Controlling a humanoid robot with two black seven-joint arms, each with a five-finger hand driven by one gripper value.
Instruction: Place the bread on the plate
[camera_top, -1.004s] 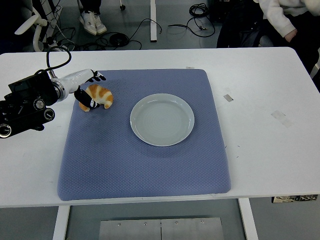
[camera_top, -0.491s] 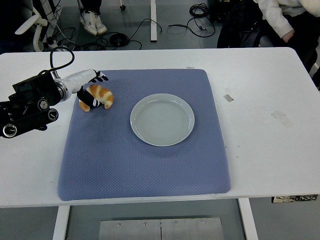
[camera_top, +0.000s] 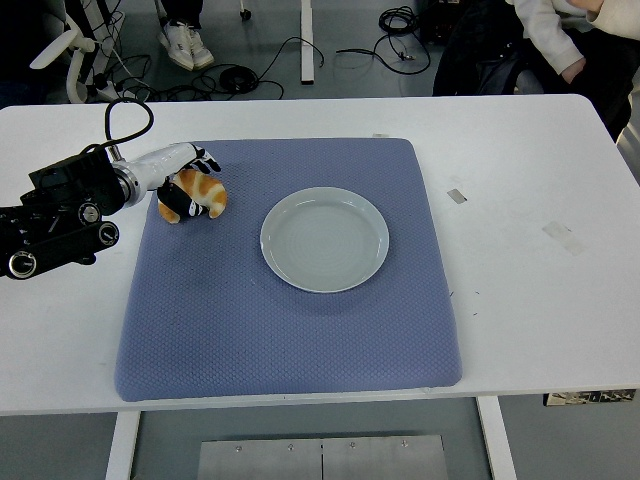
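While the left robot hand (camera_top: 183, 178) holds the golden-brown, white-striped bread roll (camera_top: 196, 193) with its dark fingers (camera_top: 172, 202) curled around the roll's left end, the next step appears to be the carry over to the round pale grey-green ceramic plate (camera_top: 324, 239). That roll sits at the far left part of the blue textured fabric mat (camera_top: 290, 320), well apart from the plate, which lies to its right near the mat's middle. The bread is not yet lifted clear of the mat but still touching it. To do the move well, the grasp should stay firm but gentle, since soft bread likely dents under pressure, and the roll should rise enough to clear the plate's raised rim before travelling right. A level, unhurried sweep seems best, as only one end looks held and the free end could swing or slip. Release ought to come once the roll is over the plate's flat centre and low, so it does not tumble off. On the white bench (camera_top: 520, 260) the right arm is not in view, and a person's sleeve (camera_top: 555, 35) shows at the top right
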